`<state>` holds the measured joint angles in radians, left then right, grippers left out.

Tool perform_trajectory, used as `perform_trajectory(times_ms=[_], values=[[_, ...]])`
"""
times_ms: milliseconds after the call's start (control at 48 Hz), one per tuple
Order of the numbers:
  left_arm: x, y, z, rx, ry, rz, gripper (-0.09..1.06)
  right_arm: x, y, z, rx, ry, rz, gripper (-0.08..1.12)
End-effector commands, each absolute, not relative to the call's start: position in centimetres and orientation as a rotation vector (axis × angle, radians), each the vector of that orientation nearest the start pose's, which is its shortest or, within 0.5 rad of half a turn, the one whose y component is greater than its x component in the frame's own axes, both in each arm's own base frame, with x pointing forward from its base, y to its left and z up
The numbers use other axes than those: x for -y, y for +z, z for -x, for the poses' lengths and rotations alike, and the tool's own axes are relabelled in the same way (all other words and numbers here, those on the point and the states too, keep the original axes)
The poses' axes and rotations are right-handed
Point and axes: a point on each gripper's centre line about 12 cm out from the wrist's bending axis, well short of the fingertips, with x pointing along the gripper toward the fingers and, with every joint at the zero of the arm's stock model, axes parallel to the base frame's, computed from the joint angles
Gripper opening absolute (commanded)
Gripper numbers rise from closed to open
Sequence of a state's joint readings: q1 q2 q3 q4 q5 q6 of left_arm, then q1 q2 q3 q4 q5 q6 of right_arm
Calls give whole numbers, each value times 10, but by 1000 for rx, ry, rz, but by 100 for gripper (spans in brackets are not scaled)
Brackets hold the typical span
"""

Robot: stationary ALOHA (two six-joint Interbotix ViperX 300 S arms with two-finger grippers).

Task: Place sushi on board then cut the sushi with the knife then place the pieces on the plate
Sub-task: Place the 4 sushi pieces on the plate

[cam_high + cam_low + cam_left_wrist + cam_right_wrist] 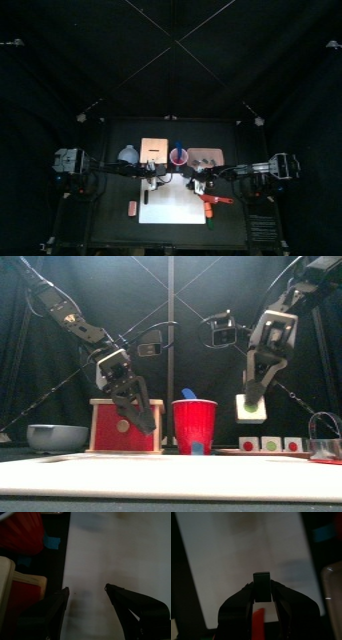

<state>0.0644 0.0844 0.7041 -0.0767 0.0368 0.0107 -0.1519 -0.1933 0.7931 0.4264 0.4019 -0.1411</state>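
Top view: the left fingers (pixel 163 181) and the right fingers (pixel 198 184) both hang over the back part of the white cutting board (pixel 171 208), the right ones over its right half; what they carry is too small to tell here
Front view: the right fingers are clamped on one sushi block (pixel 249 408), its pale face toward the camera, held in the air well clear of the desk; the blue knife (pixel 190 394) stands in the red cup (pixel 194 424) between the two arms
Left wrist view: the left fingers are apart and empty, with bare board between them
Right wrist view: the block stands upright between the fingertips, with white board beyond it
Coming move: the board lies straight below the block, so lowering it looks like the right arm's job; the left arm is nearer the knife
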Motion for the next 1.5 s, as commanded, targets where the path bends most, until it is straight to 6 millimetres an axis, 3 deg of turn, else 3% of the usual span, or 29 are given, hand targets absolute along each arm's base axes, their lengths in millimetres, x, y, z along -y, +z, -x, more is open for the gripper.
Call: perform_trajectory(times_ms=[21, 250, 417, 667, 979, 1250, 1500], values=[[-25, 133, -384, -777, 86, 89, 94, 79, 184, -298, -890, -248, -421, 58], [-26, 133, -384, -781, 87, 88, 94, 148, 183, -271, -870, -457, -467, 58], [-26, 133, -384, -783, 88, 88, 94, 175, 167, -260, -908, -537, -507, 58], [-27, 134, -384, -782, 86, 81, 94, 186, 134, -265, -1016, -538, -499, 59], [-26, 133, -384, -785, 84, 77, 94, 195, 132, -270, -1022, -543, -481, 72], [-24, 135, -386, -777, 80, 79, 94, 196, 145, -266, -1008, -544, -453, 76], [-23, 142, -387, -763, 79, 81, 94, 181, 183, -267, -920, -513, -406, 76]])
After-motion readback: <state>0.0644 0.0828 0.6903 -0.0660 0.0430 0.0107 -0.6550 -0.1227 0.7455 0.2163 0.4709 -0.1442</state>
